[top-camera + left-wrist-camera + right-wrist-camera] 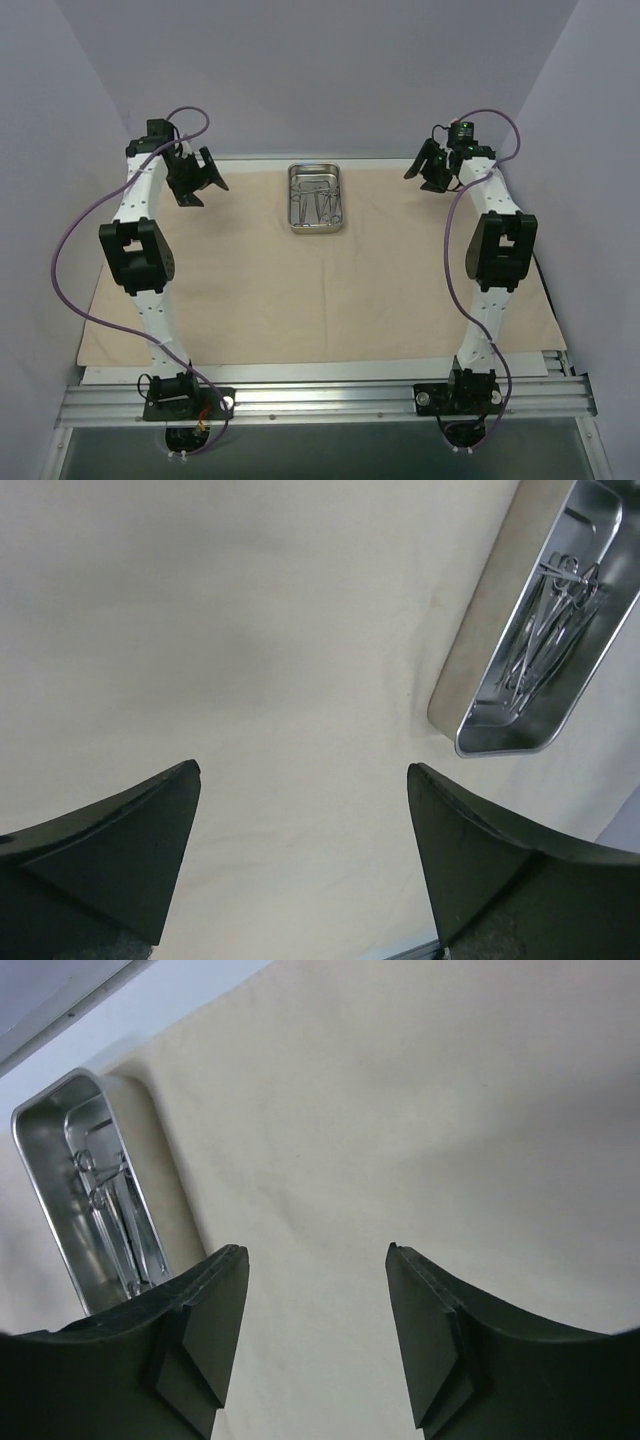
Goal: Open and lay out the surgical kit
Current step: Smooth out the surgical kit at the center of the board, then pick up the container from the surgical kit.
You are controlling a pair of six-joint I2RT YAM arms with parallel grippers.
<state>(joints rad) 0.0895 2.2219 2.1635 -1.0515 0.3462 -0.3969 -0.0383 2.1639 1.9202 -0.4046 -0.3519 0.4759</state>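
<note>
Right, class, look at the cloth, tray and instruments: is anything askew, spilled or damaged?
Nothing stands out. The beige cloth lies spread flat, the steel tray sits upright on it at the far middle, and the instruments lie jumbled inside the tray, none spilled. The left gripper and right gripper hang open, empty.
</note>
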